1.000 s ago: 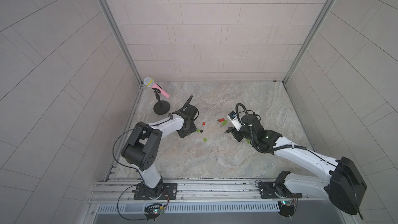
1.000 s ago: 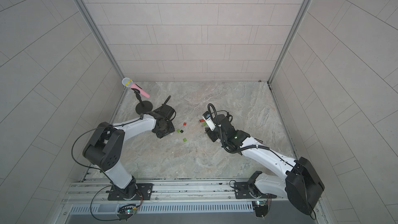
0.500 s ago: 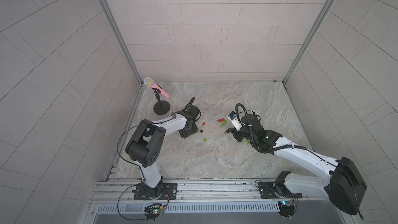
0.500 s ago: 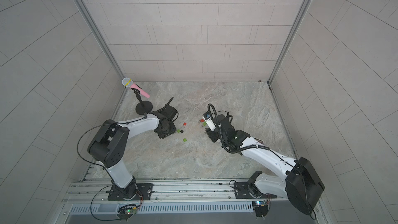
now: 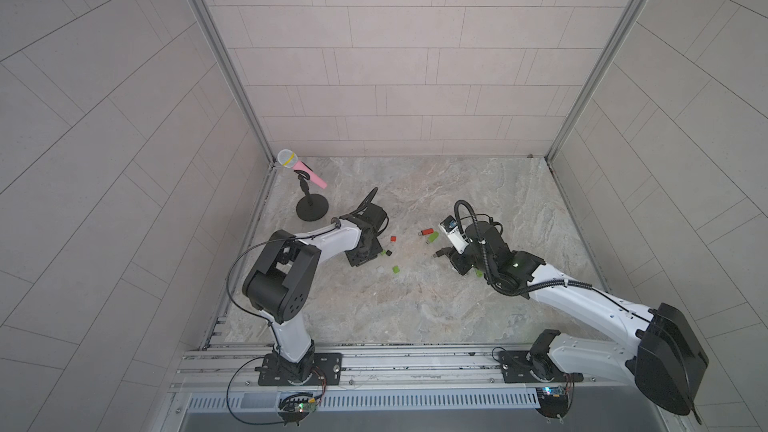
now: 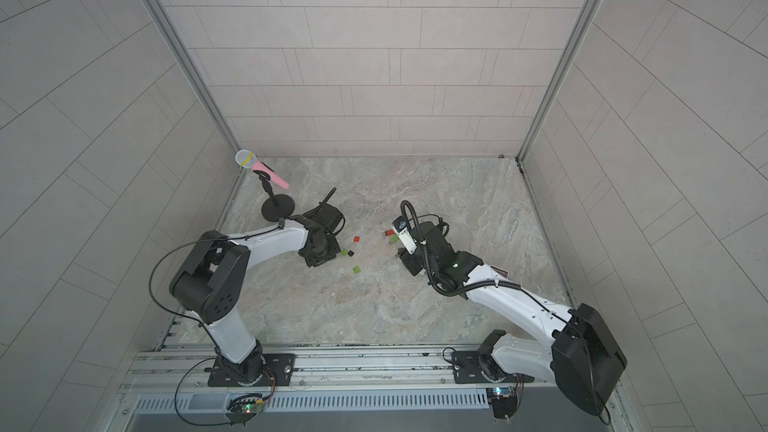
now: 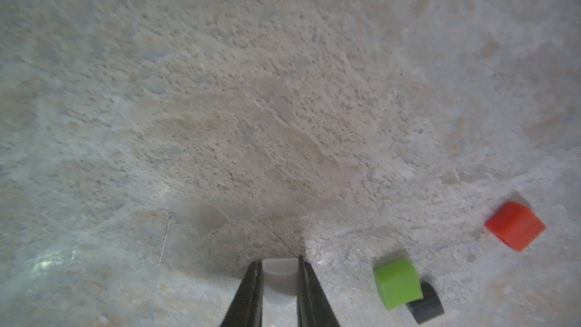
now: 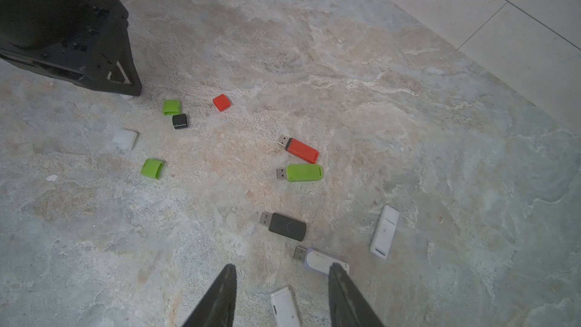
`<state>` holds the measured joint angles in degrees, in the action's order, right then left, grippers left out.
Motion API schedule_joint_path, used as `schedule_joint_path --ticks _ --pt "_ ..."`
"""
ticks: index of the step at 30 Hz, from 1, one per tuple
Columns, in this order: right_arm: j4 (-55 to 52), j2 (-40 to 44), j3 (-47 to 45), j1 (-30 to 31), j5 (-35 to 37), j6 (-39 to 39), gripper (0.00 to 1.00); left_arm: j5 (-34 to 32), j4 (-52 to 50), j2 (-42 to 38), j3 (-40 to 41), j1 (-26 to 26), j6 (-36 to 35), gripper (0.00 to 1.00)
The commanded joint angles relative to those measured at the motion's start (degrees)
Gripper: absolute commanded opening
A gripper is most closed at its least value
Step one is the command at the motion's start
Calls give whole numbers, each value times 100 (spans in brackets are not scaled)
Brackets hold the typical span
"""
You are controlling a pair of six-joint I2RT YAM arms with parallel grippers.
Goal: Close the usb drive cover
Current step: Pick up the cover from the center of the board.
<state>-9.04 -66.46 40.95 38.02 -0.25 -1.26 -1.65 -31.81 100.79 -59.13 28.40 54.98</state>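
In the left wrist view my left gripper [image 7: 279, 273] is shut on a small white usb cover [image 7: 279, 275], low over the stone floor. A green cover [image 7: 397, 283], a black cover [image 7: 426, 303] and a red cover [image 7: 515, 224] lie beside it. My right gripper [image 8: 283, 267] hangs open above several usb drives. An uncovered white drive [image 8: 320, 261] lies by one fingertip, and a black drive [image 8: 286, 226], a green drive [image 8: 303, 173] and a red drive [image 8: 298, 150] lie beyond with bare plugs. In both top views the left gripper [image 5: 363, 253] and right gripper [image 5: 455, 257] face each other.
Another white cover [image 8: 124, 140] and a second green cover [image 8: 152, 168] lie loose between the arms. Two closed white drives [image 8: 385, 231] [image 8: 284, 308] rest near my right gripper. A pink microphone on a black stand [image 5: 309, 201] is at the back left, near the wall.
The left gripper has closed on the white cover, and the left arm has shifted slightly. The right arm has not moved.
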Motion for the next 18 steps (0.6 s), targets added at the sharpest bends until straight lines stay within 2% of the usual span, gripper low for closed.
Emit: schedule_joint_path --ticks 1,9,13,18 --pt "-115 225 -76 -51 185 29 49 -30 -263 137 75 25 -306 15" --pt "-260 836 -304 -665 118 408 49 -225 -413 -768 55 34 -1610 13" --pt "-441 1115 -451 -1182 -57 663 49 125 -396 -1172 56 116 -2556 14" --pt "-758 1225 -441 -2078 -575 1269 48 187 -256 -1543 67 736 -3693 13"
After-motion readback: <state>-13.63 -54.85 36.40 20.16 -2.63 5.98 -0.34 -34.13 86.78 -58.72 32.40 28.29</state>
